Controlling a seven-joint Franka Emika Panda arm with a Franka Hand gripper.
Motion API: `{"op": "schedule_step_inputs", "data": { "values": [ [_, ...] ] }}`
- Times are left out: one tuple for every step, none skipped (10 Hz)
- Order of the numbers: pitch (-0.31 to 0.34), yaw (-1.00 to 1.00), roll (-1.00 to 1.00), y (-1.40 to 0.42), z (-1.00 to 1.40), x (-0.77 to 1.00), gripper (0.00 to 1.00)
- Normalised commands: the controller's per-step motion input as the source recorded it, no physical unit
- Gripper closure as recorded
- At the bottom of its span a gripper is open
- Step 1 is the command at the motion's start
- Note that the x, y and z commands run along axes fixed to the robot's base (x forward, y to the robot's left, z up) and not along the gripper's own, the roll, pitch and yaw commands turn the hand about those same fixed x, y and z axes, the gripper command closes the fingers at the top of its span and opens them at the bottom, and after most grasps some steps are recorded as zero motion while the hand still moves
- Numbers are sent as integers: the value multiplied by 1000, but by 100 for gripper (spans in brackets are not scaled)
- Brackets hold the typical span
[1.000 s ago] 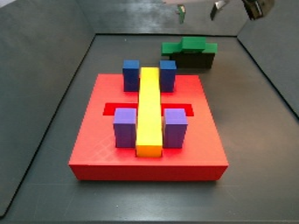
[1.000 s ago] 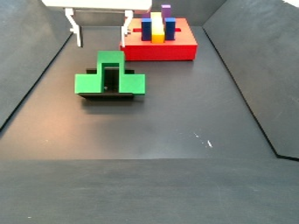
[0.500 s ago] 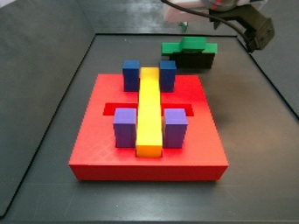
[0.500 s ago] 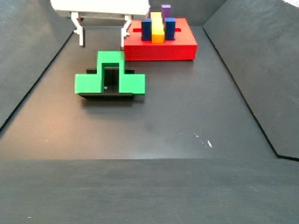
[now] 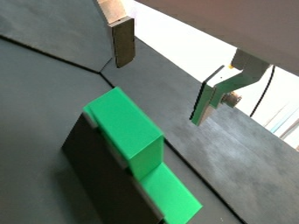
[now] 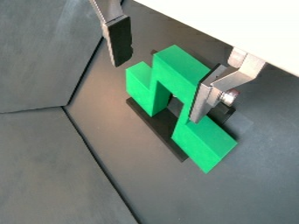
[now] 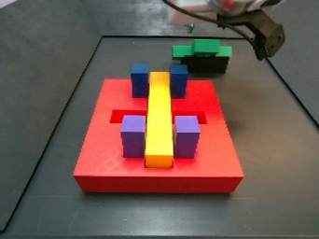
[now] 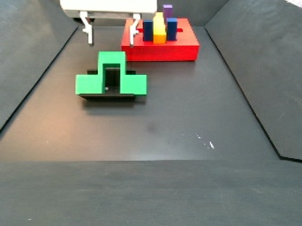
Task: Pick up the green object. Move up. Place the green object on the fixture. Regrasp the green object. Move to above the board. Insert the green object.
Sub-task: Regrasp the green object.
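Green object (image 6: 176, 101): one stepped plastic block, resting on the fixture (image 8: 109, 97), the low dark block on the grey floor, well apart from the board. It overhangs the fixture on both sides in a side view (image 8: 109, 79), notch facing down. I judge it has been set there so I can take a fresh hold for insertion.

Gripper (image 6: 162, 68): mine, fingers wide apart, nothing between the pads. In both wrist views the two silver plates straddle open air, one finger (image 5: 121, 42) at each side; I hang above the green object, not touching it. In a side view my fingers (image 8: 90, 32) show above and behind the block, toward the board's end of the floor.

Board (image 7: 118, 159): red square base, carrying a long yellow bar (image 7: 159, 117) down its middle, two blue blocks (image 7: 140, 78) at the far edge, two purple blocks (image 7: 133, 135) near the front edge. Recessed slots lie beside the bar.

Step in hand, by my judgement: regrasp, not yet closed.
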Motion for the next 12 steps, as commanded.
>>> {"op": "schedule_step_inputs", "data": {
  "values": [
    [-74, 117, 157, -154, -174, 0, 0],
    [-77, 109, 163, -169, -177, -11, 0],
    [-71, 100, 180, -177, -177, -29, 0],
    [-60, 91, 203, -183, -189, -43, 0],
    [-54, 86, 214, -186, -194, -51, 0],
    [-43, 86, 214, -183, -191, -29, 0],
    [-46, 117, 217, -149, -189, 0, 0],
    [-37, 140, 229, -120, -186, 0, 0],
    [-43, 154, 229, -106, -186, 0, 0],
    [-40, 197, 266, -31, -126, 17, 0],
    [-6, 211, 257, 0, -74, 120, 0],
    [0, 197, 186, 0, -20, 191, 0]
  ]
}}
